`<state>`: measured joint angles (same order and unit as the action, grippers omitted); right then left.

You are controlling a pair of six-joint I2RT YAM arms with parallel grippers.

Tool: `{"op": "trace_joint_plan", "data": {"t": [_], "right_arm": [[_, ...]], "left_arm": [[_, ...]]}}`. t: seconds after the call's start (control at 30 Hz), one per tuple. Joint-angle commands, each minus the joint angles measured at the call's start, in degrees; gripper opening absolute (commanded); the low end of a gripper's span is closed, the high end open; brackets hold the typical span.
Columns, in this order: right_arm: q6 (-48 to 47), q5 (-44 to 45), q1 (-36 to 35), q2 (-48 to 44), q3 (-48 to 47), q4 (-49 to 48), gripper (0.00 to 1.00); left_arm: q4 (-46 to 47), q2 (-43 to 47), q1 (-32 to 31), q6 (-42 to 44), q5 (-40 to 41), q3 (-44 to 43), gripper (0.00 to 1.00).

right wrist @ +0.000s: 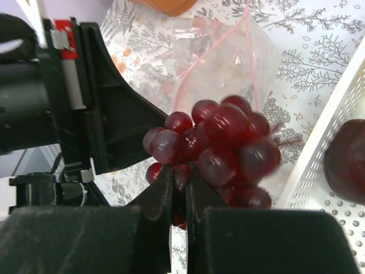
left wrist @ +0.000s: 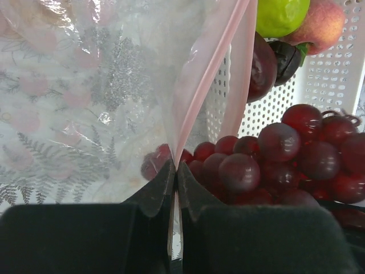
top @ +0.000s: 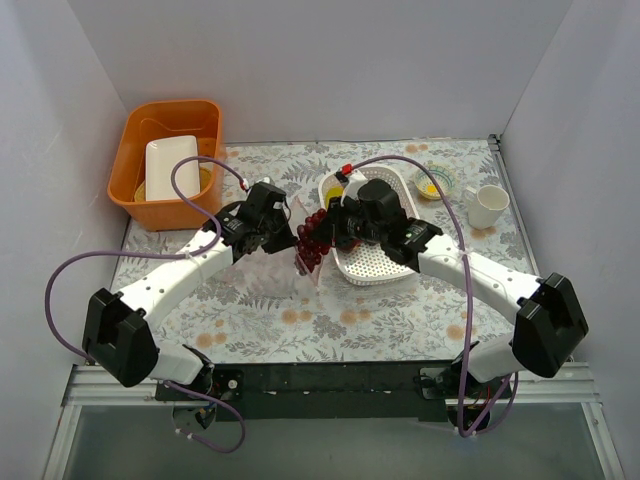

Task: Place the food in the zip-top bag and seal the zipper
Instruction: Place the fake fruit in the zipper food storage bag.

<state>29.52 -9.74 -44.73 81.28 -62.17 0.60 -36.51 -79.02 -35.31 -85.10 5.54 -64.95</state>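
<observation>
The dark red grapes (right wrist: 222, 148) hung in a bunch over the middle of the desk (top: 330, 320), just left of the white perforated basket (top: 375, 262). The right claw (right wrist: 178, 174) had them: its jaws were almost fully closed, pinching the bunch at its near side, with the grapes bulging out past the fingertips. The bunch sat right at the mouth of the zip-top bag (right wrist: 228, 57). A few grapes showed through the plastic in the left wrist view, but I could not tell whether the bunch had passed the opening.

The bag was clear and crinkled, and the flowered cloth showed through it. Its zipper (left wrist: 205, 80), a narrow pink strip, ran up from the left claw (left wrist: 174, 171), which was nearly closed on that strip with only a small gap between the fingers. The two claws stood close together, the bag and grapes between them.

In the basket lay a green fruit (left wrist: 279, 14), a pink fruit (left wrist: 322, 23) and a dark purple fruit (left wrist: 262, 65), touching one another against the basket's wall.

Farther out, an orange tub (top: 170, 150) sat at the far left corner of the desk, a white mug (top: 487, 205) near the right edge, and a small bowl (top: 435, 180) toward the far edge between basket and mug.
</observation>
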Motion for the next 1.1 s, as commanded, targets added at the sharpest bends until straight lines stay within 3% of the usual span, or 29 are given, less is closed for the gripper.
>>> {"op": "trace_joint_plan", "data": {"t": [0.0, 0.33, 0.57, 0.8, 0.97, 1.03, 1.07], "right_arm": [[-2.97, 3.23, -1.32, 0.63, -1.81, 1.23, 0.01], [-9.39, 4.46, -3.78, 7.84, -9.10, 11.26, 0.01], [-13.78, 13.16, -7.56, 11.27, -16.21, 17.24, 0.01], [-14.49, 7.89, -8.09, 15.48, -17.98, 15.75, 0.01], [-14.75, 8.42, -8.00, 16.46, -18.95, 16.27, 0.10], [-14.93, 8.33, -8.00, 16.63, -20.00, 16.62, 0.16], [-15.01, 8.16, -7.92, 16.72, -20.44, 16.89, 0.25]], "left_arm": [[-1.19, 2.21, 0.42, 0.02, 1.31, -3.08, 0.00], [-2.07, 3.88, 0.51, -0.07, 1.14, -4.66, 0.00], [-2.25, 3.18, 0.51, 0.81, -0.88, -5.10, 0.00], [-1.72, 3.26, 0.51, 0.99, -3.35, -4.49, 0.00], [-2.33, 5.46, 0.51, 0.99, -2.64, -4.48, 0.00], [-2.77, 5.55, 0.51, 0.90, -2.55, -4.05, 0.00], [-2.78, 5.81, 0.51, 0.81, -2.47, -3.79, 0.00]]}}
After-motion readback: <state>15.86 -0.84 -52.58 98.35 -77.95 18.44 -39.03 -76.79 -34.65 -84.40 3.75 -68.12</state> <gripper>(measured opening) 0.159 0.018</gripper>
